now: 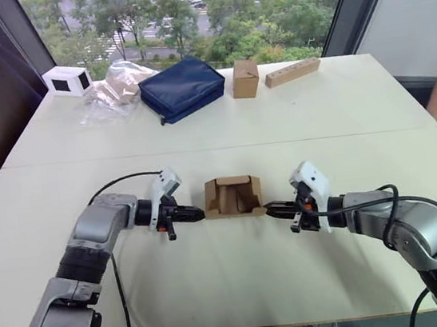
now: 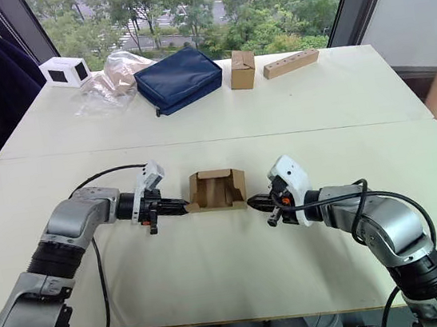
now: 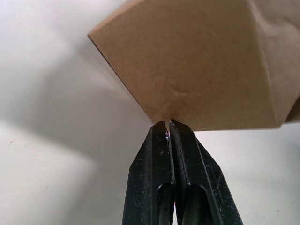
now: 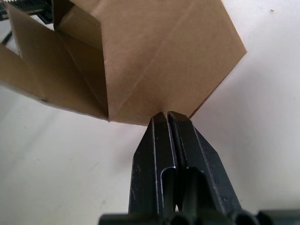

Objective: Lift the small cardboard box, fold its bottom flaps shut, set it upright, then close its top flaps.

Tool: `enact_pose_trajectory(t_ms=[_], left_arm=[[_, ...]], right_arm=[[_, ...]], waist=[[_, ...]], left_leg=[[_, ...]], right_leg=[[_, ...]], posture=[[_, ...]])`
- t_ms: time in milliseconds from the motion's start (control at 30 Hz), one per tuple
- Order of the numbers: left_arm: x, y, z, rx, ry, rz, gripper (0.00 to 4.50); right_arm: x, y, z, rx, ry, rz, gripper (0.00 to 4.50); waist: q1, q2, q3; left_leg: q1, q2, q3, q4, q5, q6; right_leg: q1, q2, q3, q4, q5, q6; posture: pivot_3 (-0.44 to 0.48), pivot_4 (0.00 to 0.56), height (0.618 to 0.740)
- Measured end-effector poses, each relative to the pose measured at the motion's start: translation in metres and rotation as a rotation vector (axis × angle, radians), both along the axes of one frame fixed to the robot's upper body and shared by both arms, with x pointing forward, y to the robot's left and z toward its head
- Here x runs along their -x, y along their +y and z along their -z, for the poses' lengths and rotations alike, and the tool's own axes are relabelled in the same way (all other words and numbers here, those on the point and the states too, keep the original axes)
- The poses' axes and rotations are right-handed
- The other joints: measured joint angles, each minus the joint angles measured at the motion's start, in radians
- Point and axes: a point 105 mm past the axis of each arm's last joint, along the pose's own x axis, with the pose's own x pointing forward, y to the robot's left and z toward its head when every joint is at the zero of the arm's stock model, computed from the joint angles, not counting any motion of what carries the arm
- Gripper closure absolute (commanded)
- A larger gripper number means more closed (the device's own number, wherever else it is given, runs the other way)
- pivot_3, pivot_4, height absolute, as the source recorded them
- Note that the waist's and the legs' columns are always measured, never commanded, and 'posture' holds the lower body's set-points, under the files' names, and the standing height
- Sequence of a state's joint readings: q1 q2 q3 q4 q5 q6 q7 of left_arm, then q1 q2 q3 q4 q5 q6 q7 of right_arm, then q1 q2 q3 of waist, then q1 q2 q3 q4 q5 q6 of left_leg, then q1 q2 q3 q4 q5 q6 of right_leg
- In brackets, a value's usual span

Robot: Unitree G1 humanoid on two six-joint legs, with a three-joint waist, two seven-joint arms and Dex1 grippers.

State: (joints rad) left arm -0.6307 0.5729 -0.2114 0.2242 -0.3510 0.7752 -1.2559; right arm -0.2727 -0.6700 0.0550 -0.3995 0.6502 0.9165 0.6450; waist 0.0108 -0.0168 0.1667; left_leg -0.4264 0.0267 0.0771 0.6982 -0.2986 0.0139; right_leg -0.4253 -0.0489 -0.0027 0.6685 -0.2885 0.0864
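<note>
1. Brown corrugated stock: the small cardboard box (image 1: 233, 197) rests on the near half of the white table (image 1: 234, 282), its open end facing the camera and flaps spread outward.
2. Left gripper (image 1: 201, 212): fingers pressed together, tips touching the box's left flap; nothing is clamped between them.
3. Right gripper (image 1: 268, 208): fingers likewise closed, tips against the box's right flap, holding nothing.
4. Far half of the table: navy blue pouch (image 1: 182, 88), narrow taller brown box (image 1: 245, 78), tan wooden block with holes (image 1: 293, 71), crumpled clear plastic bag (image 1: 116, 88), white carton (image 1: 67, 80).
</note>
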Motion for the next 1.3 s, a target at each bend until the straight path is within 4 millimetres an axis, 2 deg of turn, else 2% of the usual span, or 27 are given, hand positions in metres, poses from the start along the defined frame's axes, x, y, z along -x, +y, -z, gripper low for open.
enact_pose_trajectory(t_ms=[333,433,567,700,867,1033,1100,1300], left_arm=[[-0.001,0.0,-0.006,0.036,0.001,-0.022,4.43],[0.001,0.002,-0.002,0.019,-0.011,-0.014,4.43],[0.004,0.008,0.004,-0.022,-0.018,-0.004,4.43],[0.004,0.019,0.001,-0.049,-0.032,-0.002,4.43],[0.002,0.024,-0.014,0.022,-0.04,-0.017,4.43],[-0.014,0.009,-0.066,0.201,-0.11,-0.028,4.43],[-0.017,0.001,-0.077,0.236,-0.126,-0.015,4.43],[-0.021,-0.015,-0.057,0.244,-0.056,-0.015,4.43]], right_arm=[[-0.001,-0.002,0.001,-0.009,0.016,0.032,4.5],[0.004,0.0,0.01,0.015,0.042,0.013,4.5],[0.005,-0.002,0.012,0.039,0.034,0.001,4.5],[0.002,-0.011,0.005,0.045,-0.001,0.016,4.5],[-0.012,-0.024,-0.02,-0.027,-0.131,0.086,4.5],[-0.016,-0.017,-0.051,-0.169,-0.197,0.062,4.5],[-0.017,-0.012,-0.053,-0.196,-0.2,0.045,4.5],[-0.019,-0.001,-0.033,-0.21,-0.132,0.01,4.5]], waist=[[0.0,0.0,0.0],[-0.001,0.0,0.0],[-0.001,0.0,0.0],[0.0,0.0,0.0],[0.001,0.0,0.0],[0.0,0.0,0.0],[0.0,0.0,-0.001],[-0.003,0.0,-0.001]], left_leg=[[0.0,0.0,0.0,0.0,0.0,0.0],[0.0,0.0,0.0,0.0,0.0,0.0],[0.0,0.0,0.0,0.0,0.0,0.0],[0.0,0.0,0.0,0.0,0.0,0.0],[0.0,0.0,0.0,0.0,0.0,0.0],[0.0,0.0,0.0,0.0,0.0,0.0],[0.0,0.0,0.0,0.0,0.001,-0.001],[0.001,0.0,0.0,0.0,0.001,-0.002]], right_leg=[[0.0,0.0,0.0,0.0,0.0,0.0],[0.0,0.0,0.0,0.0,0.0,0.0],[0.0,0.0,0.0,0.0,0.0,0.0],[0.0,0.0,0.0,0.0,0.0,0.0],[0.0,0.0,0.0,0.0,0.0,0.0],[0.0,0.0,0.0,0.0,0.0,0.0],[0.0,0.0,0.0,0.001,0.0,0.0],[0.0,0.001,0.0,0.001,0.0,0.0]], posture=[[0.0,0.15,0.74],[0.0,0.15,0.74],[0.0,0.15,0.74],[0.0,0.15,0.74],[0.0,0.15,0.74],[0.0,0.15,0.74],[0.0,0.15,0.74],[0.0,0.15,0.74]])
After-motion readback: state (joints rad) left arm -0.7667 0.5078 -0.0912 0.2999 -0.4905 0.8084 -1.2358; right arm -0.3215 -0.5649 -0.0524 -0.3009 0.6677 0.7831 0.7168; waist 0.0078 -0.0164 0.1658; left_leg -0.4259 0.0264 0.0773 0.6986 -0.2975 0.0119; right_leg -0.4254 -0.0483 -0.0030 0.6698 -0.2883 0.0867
